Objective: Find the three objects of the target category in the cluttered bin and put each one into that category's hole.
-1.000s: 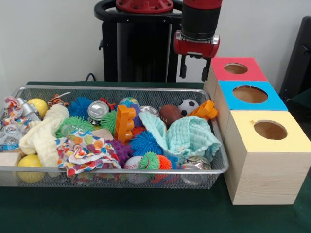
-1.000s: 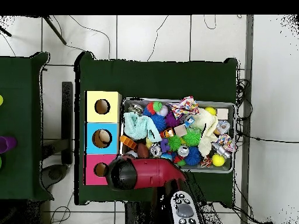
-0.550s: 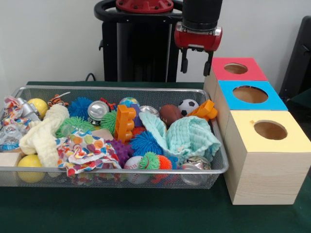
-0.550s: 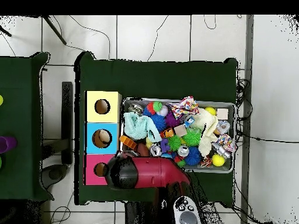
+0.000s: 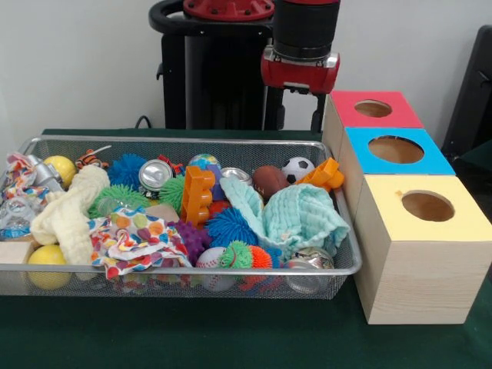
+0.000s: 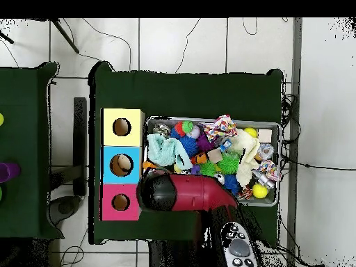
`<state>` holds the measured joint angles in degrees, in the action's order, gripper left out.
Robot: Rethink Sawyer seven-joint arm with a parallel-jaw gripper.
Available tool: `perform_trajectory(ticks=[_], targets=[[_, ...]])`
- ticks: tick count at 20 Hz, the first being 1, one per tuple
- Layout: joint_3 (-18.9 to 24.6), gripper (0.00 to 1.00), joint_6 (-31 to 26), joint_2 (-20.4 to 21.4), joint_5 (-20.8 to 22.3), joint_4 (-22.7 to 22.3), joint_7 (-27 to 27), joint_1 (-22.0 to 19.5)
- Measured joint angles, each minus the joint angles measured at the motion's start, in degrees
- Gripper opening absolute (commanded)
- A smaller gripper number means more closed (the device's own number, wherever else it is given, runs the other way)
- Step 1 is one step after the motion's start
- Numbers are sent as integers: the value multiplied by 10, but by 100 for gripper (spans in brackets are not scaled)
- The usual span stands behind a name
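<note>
Wire bin [image 5: 184, 265] occupies the left and centre of the green counter [image 5: 231, 342], packed full; the target category is not stated, so which three items count cannot be told from here. Left end holds a yellow ball [image 5: 44, 257], a cream cloth [image 5: 73, 211] and a patterned cloth [image 5: 134, 242]. Centre holds an orange block [image 5: 197, 194], spiky balls and a metal can [image 5: 154, 174]. Right end holds a mint cloth [image 5: 296, 219] draped over neighbouring items, with a small football [image 5: 269, 181] and a soccer ball [image 5: 297, 167] behind it. The gripper [image 5: 298, 108] hangs above the bin's far right corner, fingers spread apart and empty. Judgement: search step in hand, no pick begun; the next move calls for a descent onto an exposed target, and the cloths may hide others. Right of the bin stand the red box [image 5: 374, 109], blue box [image 5: 396, 150] and yellow box [image 5: 427, 206], holes unobstructed.
</note>
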<state>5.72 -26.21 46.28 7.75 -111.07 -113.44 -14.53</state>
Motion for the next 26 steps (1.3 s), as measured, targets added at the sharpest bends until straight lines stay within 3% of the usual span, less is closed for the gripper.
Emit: perform_trajectory(ticks=[18,26], targets=[[20,100,-23,-62,0,78,0,-88],[24,100,-47,-82,0,108,0,-104]])
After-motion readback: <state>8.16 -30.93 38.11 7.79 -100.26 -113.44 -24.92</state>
